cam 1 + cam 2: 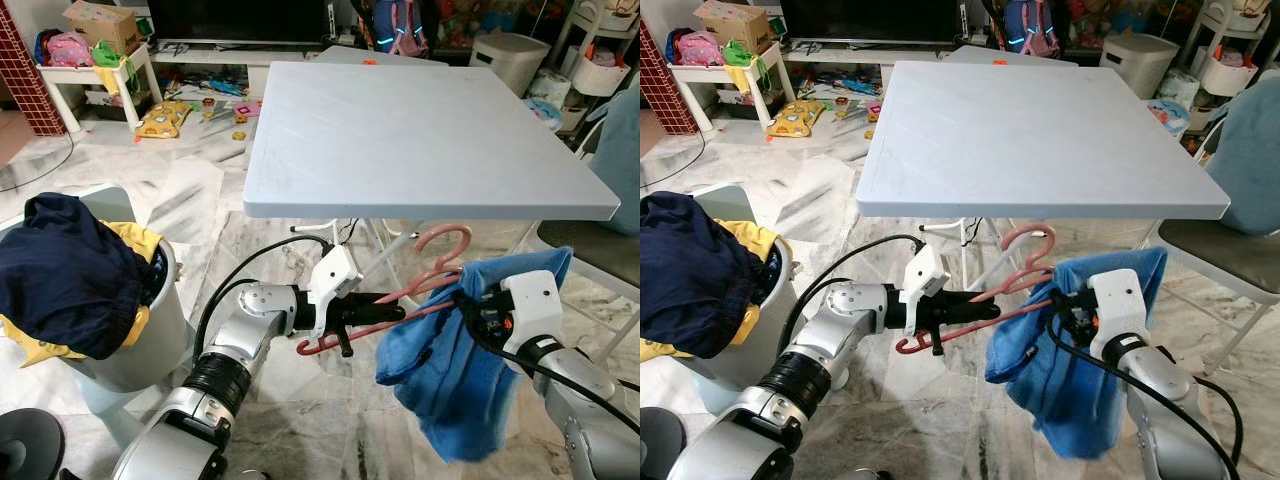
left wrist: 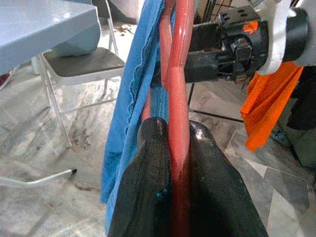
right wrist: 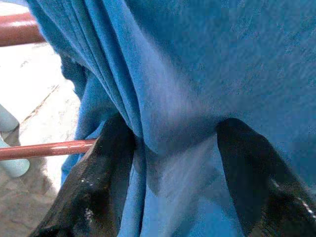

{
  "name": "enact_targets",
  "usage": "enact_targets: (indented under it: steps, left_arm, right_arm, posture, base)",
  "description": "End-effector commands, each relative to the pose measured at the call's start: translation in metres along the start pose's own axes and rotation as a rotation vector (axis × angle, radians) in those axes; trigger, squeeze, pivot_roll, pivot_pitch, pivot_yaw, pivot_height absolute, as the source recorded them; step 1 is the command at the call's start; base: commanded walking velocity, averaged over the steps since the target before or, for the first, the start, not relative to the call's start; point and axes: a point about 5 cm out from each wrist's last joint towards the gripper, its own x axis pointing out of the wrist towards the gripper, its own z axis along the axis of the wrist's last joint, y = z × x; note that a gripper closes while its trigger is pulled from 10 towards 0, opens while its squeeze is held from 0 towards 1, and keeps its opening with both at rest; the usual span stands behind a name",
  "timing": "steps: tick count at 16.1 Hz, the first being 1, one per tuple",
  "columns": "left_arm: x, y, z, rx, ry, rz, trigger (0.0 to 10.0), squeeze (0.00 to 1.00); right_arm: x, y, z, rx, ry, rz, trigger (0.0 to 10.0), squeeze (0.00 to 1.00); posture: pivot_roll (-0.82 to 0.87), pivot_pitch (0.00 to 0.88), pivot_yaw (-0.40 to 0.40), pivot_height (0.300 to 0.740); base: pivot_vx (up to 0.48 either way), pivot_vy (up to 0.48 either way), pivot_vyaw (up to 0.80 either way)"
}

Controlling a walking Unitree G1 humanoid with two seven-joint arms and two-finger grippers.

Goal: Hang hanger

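Left tool clamped on pink hanger, right tool open at blue cloth, below grey table, over marble floor.

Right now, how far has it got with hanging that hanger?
Done: the blue cloth already drapes over the pink plastic hanger. In hand: the left tool is shut on the hanger's bar, and the right tool is open at the cloth. Left: hanging it up; the hook is still free below the grey table.
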Motion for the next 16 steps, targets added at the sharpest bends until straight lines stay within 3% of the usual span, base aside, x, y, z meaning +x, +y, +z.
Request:
enact_targets:
  steps: [1, 8, 16]
  left_arm:
    - [0.001, 0.001, 0.013, 0.035, -0.042, -0.018, 0.0, 0.0]
    - [0.001, 0.002, 0.016, 0.045, -0.044, -0.027, 0.0, 0.0]
    - [0.0, 0.002, 0.013, 0.048, -0.033, -0.013, 0.0, 0.0]
  right_arm:
    - [-0.001, -0.004, 0.003, 0.002, -0.017, -0.016, 0.0, 0.0]
    - [-0.003, -0.016, 0.002, 0.05, -0.038, -0.096, 0.0, 0.0]
    - [0.001, -0.018, 0.007, 0.164, -0.079, -0.144, 0.0, 0.0]
  posture:
    - [-0.05, 0.0, -0.018, 0.74]
    - [-0.05, 0.0, -0.024, 0.74]
    - [-0.05, 0.0, -0.025, 0.74]
  base:
    - [0.0, 0.0, 0.0]
    - [0.0, 0.0, 0.0]
    - [0.0, 0.0, 0.0]
